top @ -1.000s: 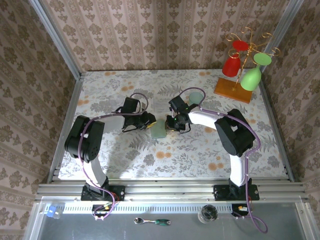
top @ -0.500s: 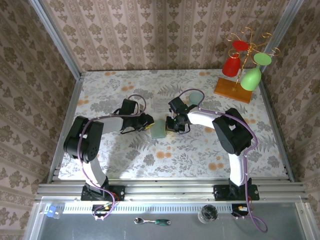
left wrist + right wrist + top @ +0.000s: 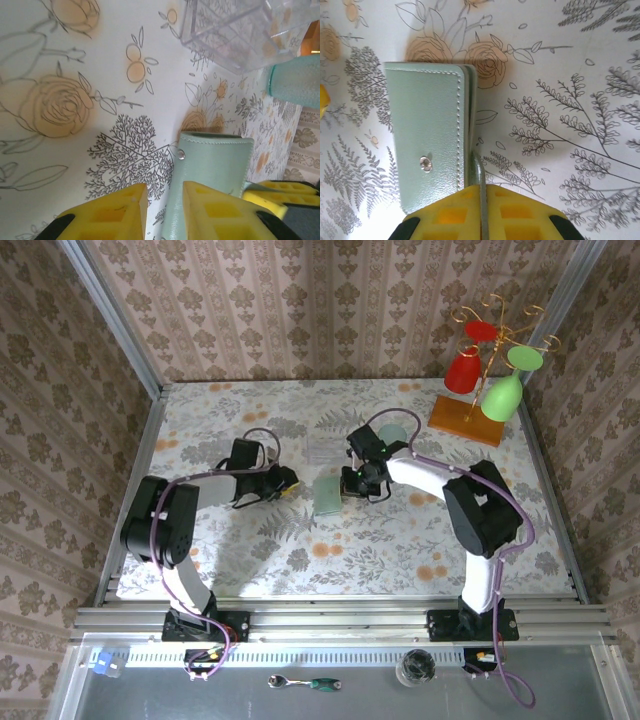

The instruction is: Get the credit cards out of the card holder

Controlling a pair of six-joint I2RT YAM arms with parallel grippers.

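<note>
Two end effectors flank the card holder on the surface: right end effector pinches its flap edge, left end effector slightly parted, empty; we advise lifting slowly.

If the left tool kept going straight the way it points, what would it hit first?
Probably the card holder, lying just ahead of the left tool and slightly to one side. Whether the tool rides high enough to pass over it is unclear.
</note>
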